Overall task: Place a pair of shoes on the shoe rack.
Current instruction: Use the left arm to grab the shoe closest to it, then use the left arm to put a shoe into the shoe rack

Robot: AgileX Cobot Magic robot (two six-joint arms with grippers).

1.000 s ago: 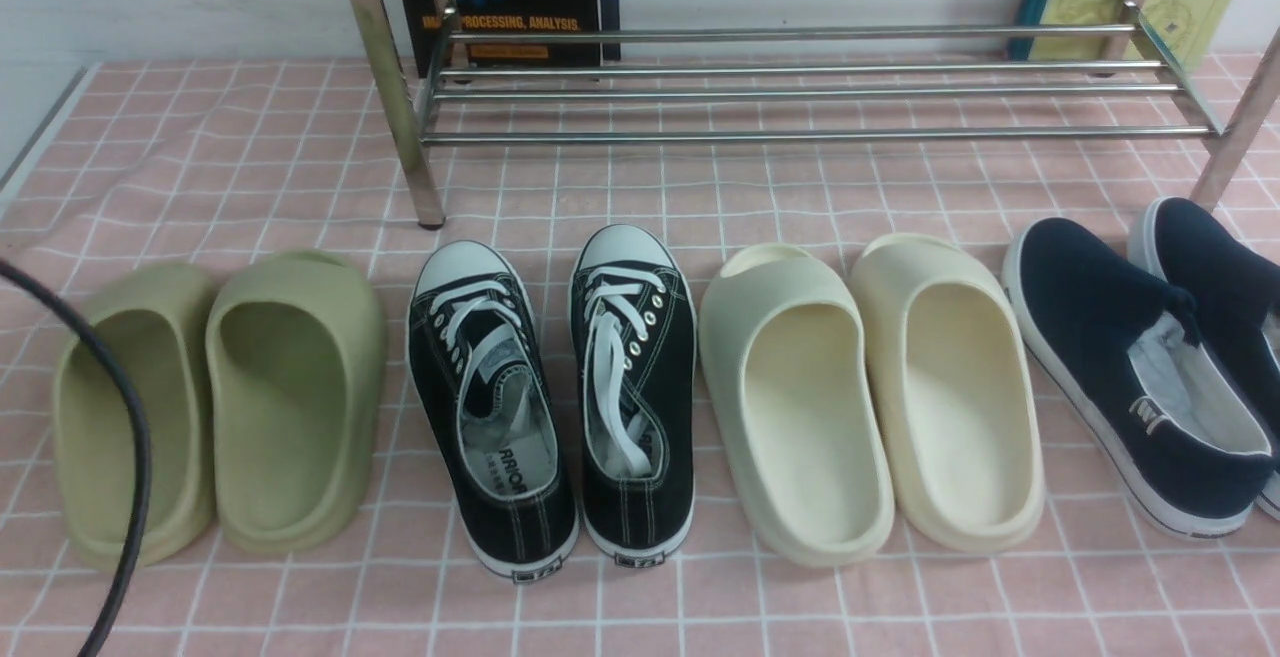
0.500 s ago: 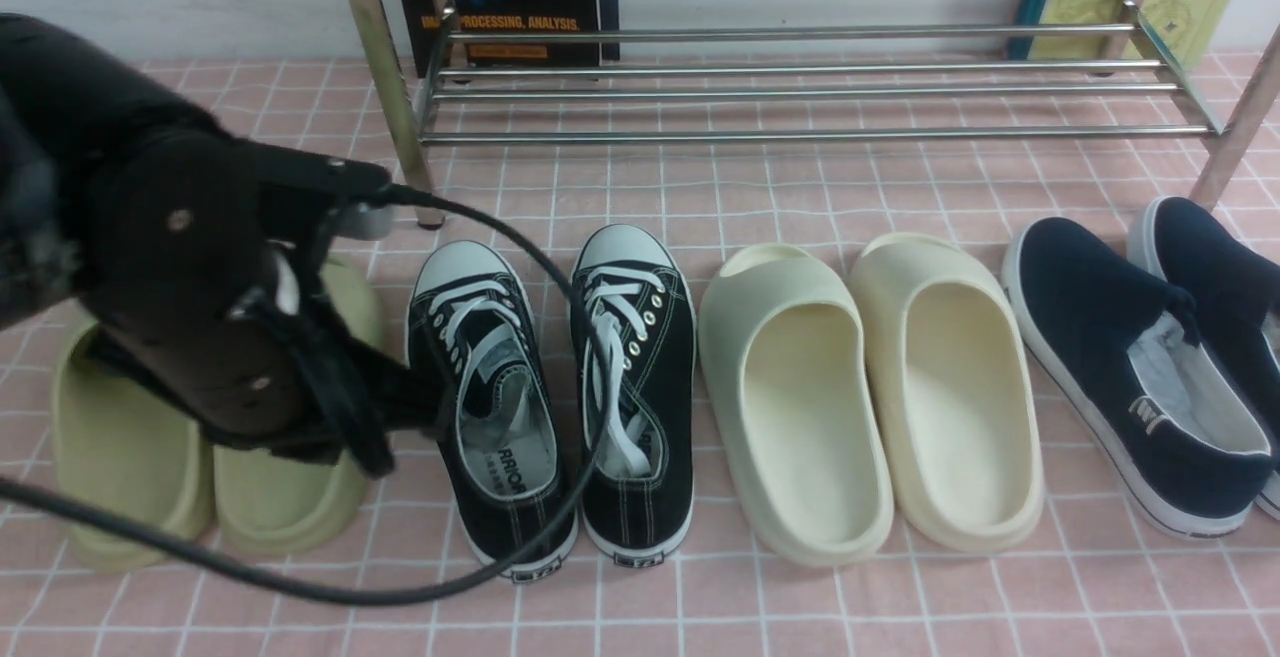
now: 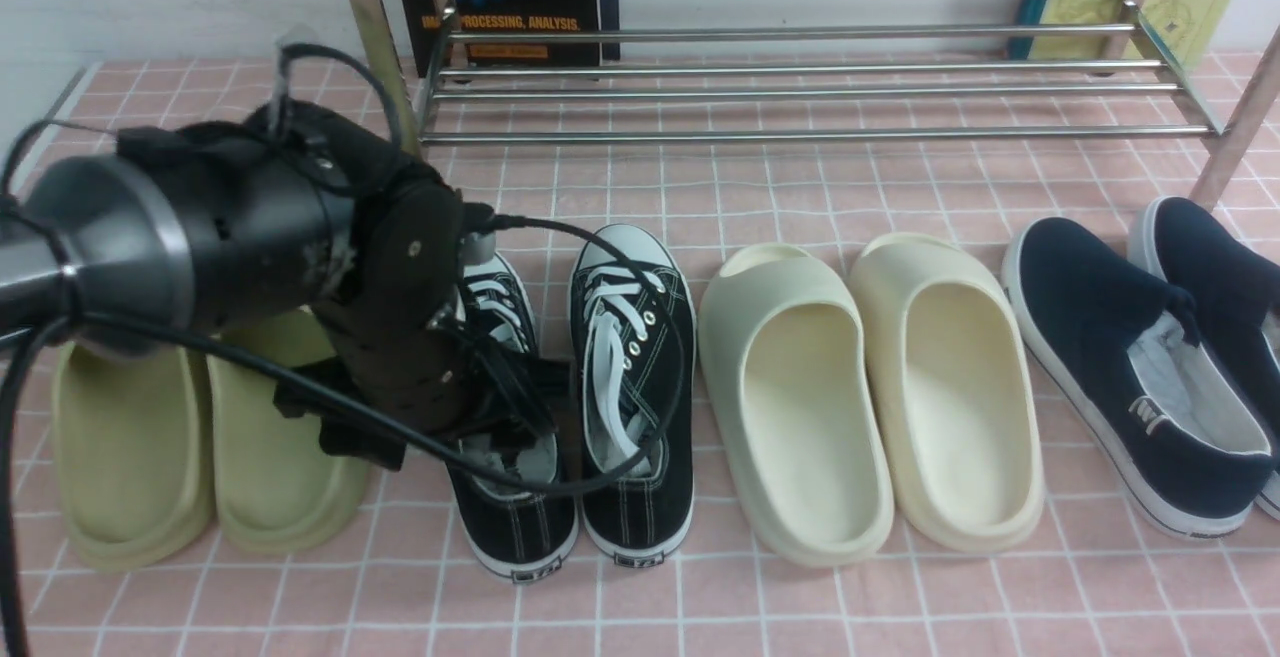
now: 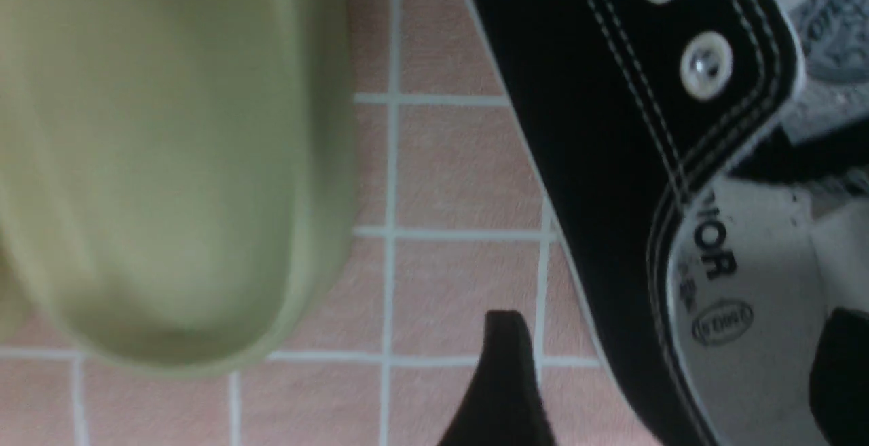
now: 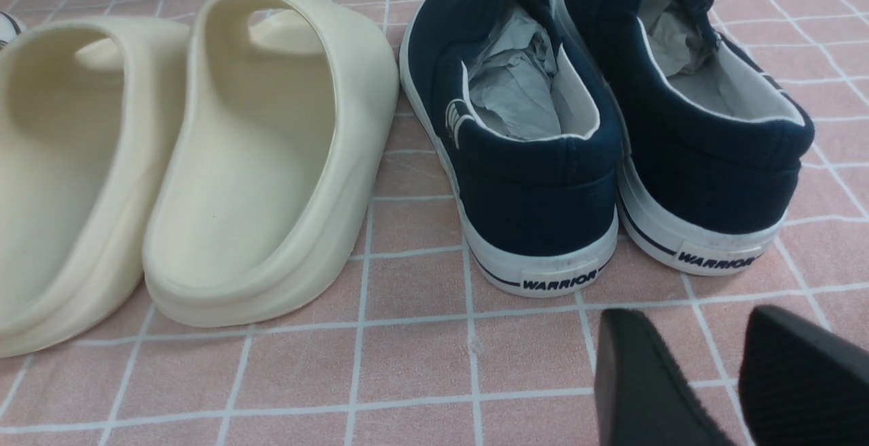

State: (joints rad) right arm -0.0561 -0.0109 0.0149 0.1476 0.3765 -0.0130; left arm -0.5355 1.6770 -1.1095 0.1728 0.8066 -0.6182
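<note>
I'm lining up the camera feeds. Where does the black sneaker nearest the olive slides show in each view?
Front view: sneaker left of centre, mostly hidden behind the arm, heel showing.
Left wrist view: close up, black side and insole, beside an olive slide.
Right wrist view: not in it.
Shared landmark: the pink checked cloth, in all three.
</note>
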